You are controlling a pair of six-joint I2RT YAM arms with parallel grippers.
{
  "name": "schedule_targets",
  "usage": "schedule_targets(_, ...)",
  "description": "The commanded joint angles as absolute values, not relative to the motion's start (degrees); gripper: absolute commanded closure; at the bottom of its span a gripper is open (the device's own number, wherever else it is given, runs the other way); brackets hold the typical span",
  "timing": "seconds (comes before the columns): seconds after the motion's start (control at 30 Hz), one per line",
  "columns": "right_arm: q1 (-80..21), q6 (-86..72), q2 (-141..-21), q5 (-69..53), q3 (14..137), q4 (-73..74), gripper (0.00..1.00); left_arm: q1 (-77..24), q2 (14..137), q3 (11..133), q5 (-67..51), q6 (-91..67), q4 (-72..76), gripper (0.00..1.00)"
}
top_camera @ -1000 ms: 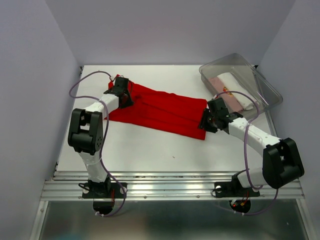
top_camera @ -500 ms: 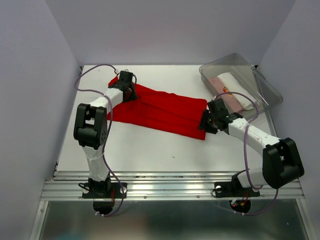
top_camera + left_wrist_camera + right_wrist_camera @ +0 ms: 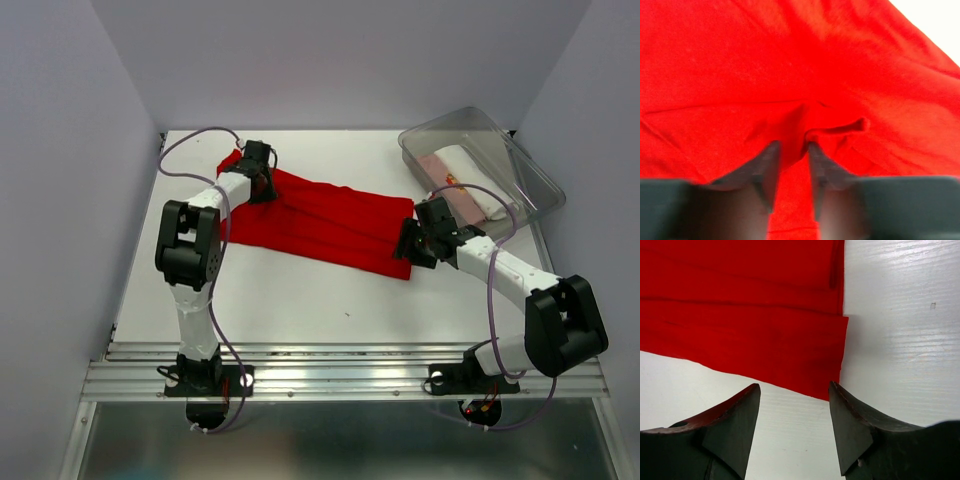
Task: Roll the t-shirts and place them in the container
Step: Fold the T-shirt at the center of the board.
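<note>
Worktop (image 3: 300, 300) carries red t-shirt (image 3: 330, 222) flat as a long folded strip; clear bin (image 3: 530, 185) far right. Right end effector (image 3: 795, 386) wide open, empty, over strip's right end; left end effector (image 3: 792, 147) narrowly parted on left end, grip unclear. Rolling looks unstarted; next, pinch one short end.

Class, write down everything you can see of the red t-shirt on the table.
The red t-shirt is plain, soft-looking cloth, folded into a long layered strip, lying flat and slanted on the table. The left jaws stand narrowly apart at a small pucker near its far-left end; the right jaws, open, hover at its near-right corner.
</note>
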State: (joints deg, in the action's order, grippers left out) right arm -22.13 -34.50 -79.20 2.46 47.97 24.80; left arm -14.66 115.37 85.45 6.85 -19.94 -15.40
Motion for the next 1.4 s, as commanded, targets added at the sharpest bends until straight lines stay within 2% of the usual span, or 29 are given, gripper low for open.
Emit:
schedule_targets(0.0,-21.88,-34.37,-78.66,2.29,49.39,22.41,0.37,-15.03,116.45,87.98,7.47,-18.46,-17.67,0.67)
schedule_targets(0.03,-21.88,-34.37,-78.66,2.29,49.48,22.41,0.37,-15.03,116.54,87.98,7.56,-18.54,-17.67,0.67)
schedule_targets(0.23,-21.88,-34.28,-78.75,2.46,49.05,22.41,0.36,-15.03,116.19,89.38,9.40,-18.98,-19.25,1.00)
schedule_targets(0.47,-21.88,-34.72,-79.36,2.46,48.78,22.41,0.36,-15.12,116.54,95.09,14.15,-14.96,-22.15,1.00)
schedule_targets(0.83,-21.88,-35.16,-79.45,2.99,49.40,23.82,0.36,-15.21,123.57,101.77,17.83,-4.84,-18.02,1.00)
schedule_targets(0.87,-21.88,-35.24,-79.37,3.25,49.31,23.82,0.36,-15.29,123.92,102.04,18.71,-4.49,-18.28,0.89)
schedule_targets(0.9,-21.88,-35.33,-79.45,3.34,49.13,23.82,0.36,-15.29,124.19,102.48,19.76,-4.13,-18.46,0.83)
schedule_targets(0.93,-21.88,-35.51,-79.54,3.34,49.13,23.82,0.36,-15.21,124.45,103.35,20.04,-3.87,-18.54,0.77)
schedule_targets(1.0,-21.88,-35.68,-80.15,3.08,49.04,23.64,0.36,-15.38,124.28,104.58,21.00,-4.30,-19.51,0.71)
schedule_targets(1.07,-21.88,-35.95,-80.33,3.08,48.61,22.86,0.36,-15.82,122.53,105.55,20.83,-4.04,-19.69,0.58)
schedule_targets(1.1,-21.88,-36.03,-80.33,3.08,48.43,22.42,0.36,-15.91,121.74,105.73,20.74,-3.96,-19.60,0.50)
schedule_targets(1.13,-21.88,-36.12,-80.42,3.16,48.43,22.06,0.36,-16.00,120.16,106.08,20.83,-3.78,-19.86,0.34)
schedule_targets(1.27,-21.88,-36.83,-80.16,2.99,48.34,21.45,0.36,-16.08,116.38,107.05,23.10,-5.09,-20.56,0.31)
schedule_targets(1.33,-21.88,-36.91,-79.37,3.08,47.82,21.10,0.36,-16.00,113.57,105.66,24.69,-7.89,-21.00,0.38)
schedule_targets(1.37,-21.88,-36.83,-79.28,3.16,47.73,21.18,0.36,-15.65,112.51,104.86,24.96,-10.09,-22.57,0.45)
